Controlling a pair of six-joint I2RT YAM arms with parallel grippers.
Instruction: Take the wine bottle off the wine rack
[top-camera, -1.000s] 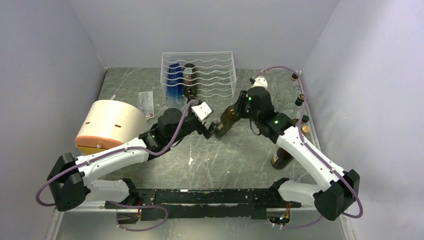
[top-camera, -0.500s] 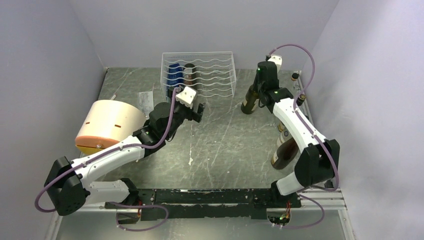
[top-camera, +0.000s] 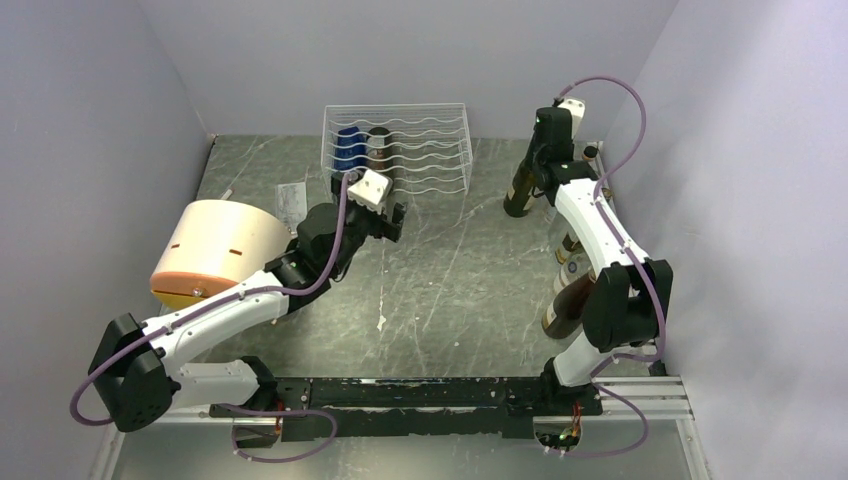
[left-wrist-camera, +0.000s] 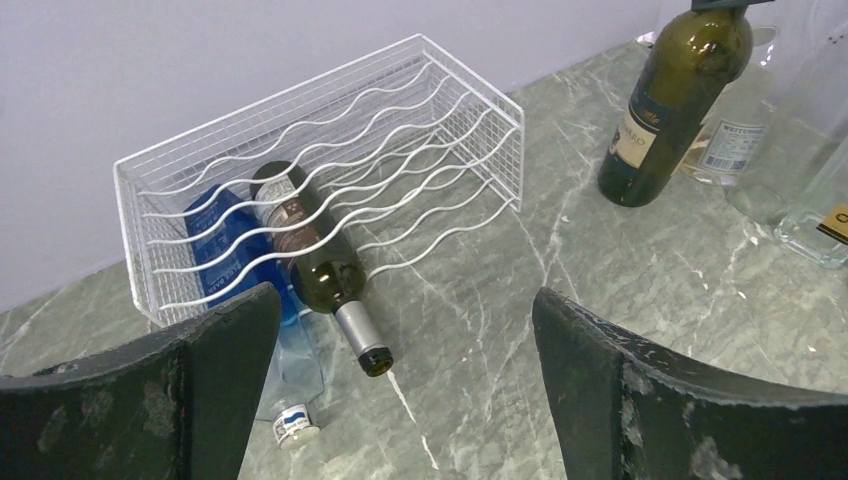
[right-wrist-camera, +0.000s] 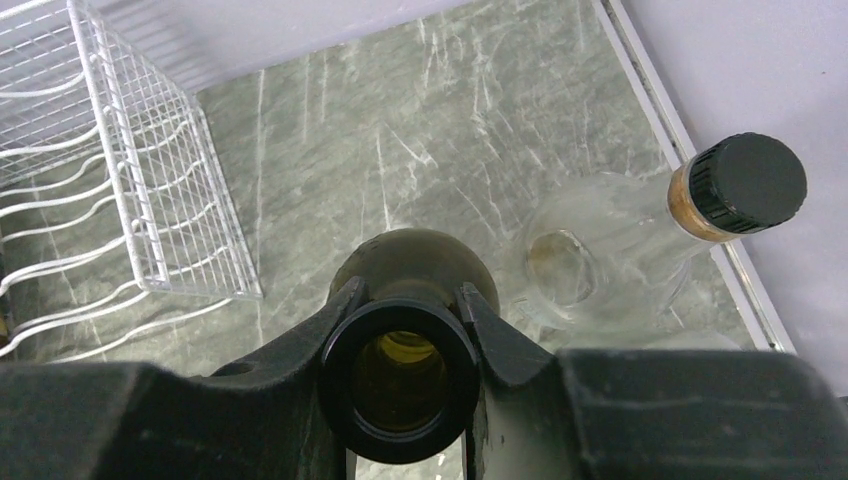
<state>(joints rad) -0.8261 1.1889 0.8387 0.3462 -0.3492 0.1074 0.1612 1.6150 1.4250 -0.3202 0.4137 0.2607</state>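
Right hand (top-camera: 541, 150), bottle (top-camera: 519, 191) near table (top-camera: 450, 290) edge

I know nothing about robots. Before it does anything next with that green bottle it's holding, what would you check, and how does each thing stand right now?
1. Right tool shut on the green bottle at its neck: ok.
2. Green bottle out of the wine rack: ok, it is well apart from it.
3. Bottle's base resting on the table: cannot tell.
4. Gap to the clear bottle beside it: cannot tell, they are very close.
5. Left tool open and empty: ok.
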